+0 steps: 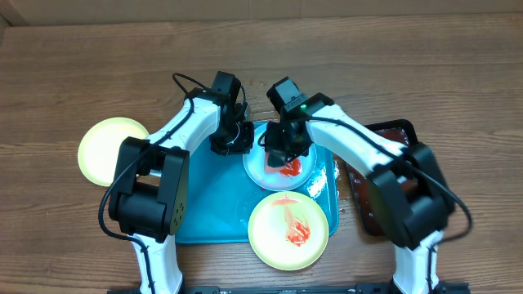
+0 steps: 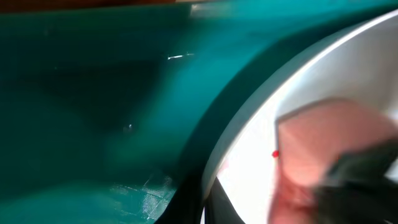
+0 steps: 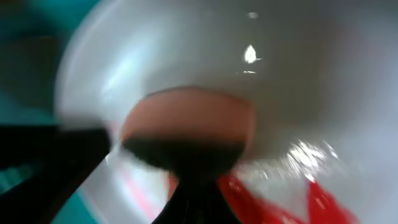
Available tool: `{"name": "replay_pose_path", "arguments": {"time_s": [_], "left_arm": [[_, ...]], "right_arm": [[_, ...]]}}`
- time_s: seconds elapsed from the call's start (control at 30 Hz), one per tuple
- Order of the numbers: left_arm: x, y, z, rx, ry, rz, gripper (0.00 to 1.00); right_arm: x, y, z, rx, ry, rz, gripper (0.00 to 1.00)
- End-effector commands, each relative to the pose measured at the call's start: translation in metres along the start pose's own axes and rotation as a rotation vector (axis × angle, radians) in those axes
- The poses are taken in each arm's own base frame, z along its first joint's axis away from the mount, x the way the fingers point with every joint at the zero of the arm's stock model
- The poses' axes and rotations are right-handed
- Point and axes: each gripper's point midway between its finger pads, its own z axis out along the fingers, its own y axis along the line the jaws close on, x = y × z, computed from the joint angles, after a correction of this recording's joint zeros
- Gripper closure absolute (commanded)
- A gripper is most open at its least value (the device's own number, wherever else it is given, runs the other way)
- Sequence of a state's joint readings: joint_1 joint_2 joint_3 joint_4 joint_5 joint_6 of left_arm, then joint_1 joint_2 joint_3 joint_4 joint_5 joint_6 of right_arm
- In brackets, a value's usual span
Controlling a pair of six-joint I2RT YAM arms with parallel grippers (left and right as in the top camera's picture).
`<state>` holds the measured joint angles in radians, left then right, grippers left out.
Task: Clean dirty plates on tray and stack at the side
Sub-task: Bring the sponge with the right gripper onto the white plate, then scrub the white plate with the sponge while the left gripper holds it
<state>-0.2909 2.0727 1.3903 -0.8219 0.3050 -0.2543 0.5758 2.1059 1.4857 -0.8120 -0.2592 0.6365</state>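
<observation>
Only overhead shows the clean plate, far left

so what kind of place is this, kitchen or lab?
Probably a robot lab test bench, not a kitchen: plain wood-grain table, large turquoise plastic tray with a sauce-smeared pale yellow-green round plate, right gripper holding a pinkish pad on a light blue plate.

Turquoise tray; pink sponge; red-smeared blue plate; yellow-green plates, one red-smeared.
</observation>
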Motion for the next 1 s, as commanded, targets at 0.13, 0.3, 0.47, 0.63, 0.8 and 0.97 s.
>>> {"name": "replay_pose_path", "arguments": {"time_s": [0.13, 0.3, 0.47, 0.63, 0.8, 0.97], "left_arm": [[0.029, 0.034, 0.047, -0.116, 0.129, -0.045, 0.96], [0.029, 0.036, 0.047, -0.129, 0.127, -0.075, 0.96], [0.030, 0.039, 0.046, -0.147, 0.128, -0.074, 0.96], [0.029, 0.042, 0.046, -0.169, 0.122, -0.086, 0.96], [0.029, 0.042, 0.046, -0.170, 0.122, -0.091, 0.96], [0.029, 0.042, 0.046, -0.170, 0.121, -0.091, 0.96]], "right_arm": [[-0.015, 0.010, 0.028, -0.060, -0.014, -0.008, 0.96], [-0.047, -0.021, 0.012, 0.115, -0.144, -0.026, 0.96], [-0.059, -0.067, -0.013, 0.373, -0.200, -0.044, 0.96], [-0.059, -0.100, -0.034, 0.570, -0.223, -0.060, 0.96], [-0.043, -0.109, -0.037, 0.622, -0.136, -0.136, 0.96], [-0.008, -0.066, -0.012, 0.394, 0.051, -0.323, 0.96]]}}
